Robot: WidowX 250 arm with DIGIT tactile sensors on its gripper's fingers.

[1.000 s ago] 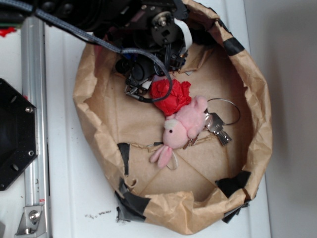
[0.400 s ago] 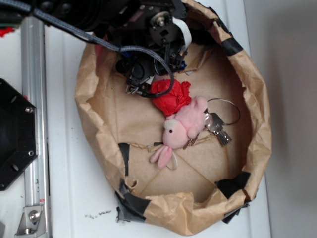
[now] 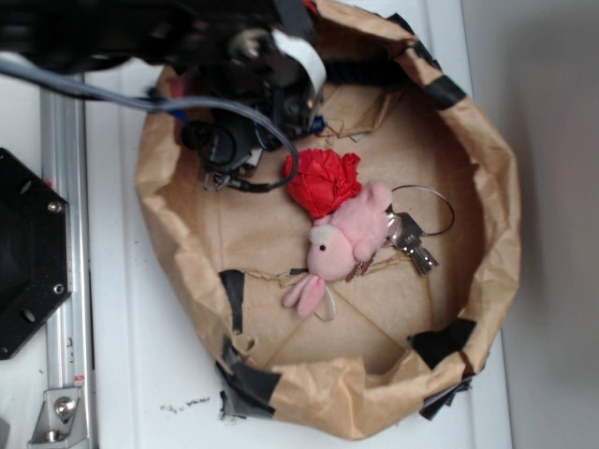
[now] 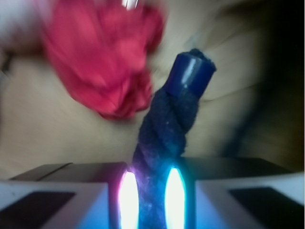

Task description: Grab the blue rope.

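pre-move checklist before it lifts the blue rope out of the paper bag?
1. Blue rope between the end effector fingers: ok, wrist view shows it clamped.
2. Grip position: ok, held below the brighter blue tip.
3. Red crumpled cloth clear of the jaws: ok, it lies beside the rope, outside the grip.
4. Pink plush and keys clear: ok, further down the bag floor.
5. Rest of the rope free of snags: cannot tell, arm hides it.
6. Paper bag rim clearance for lift: cannot tell.
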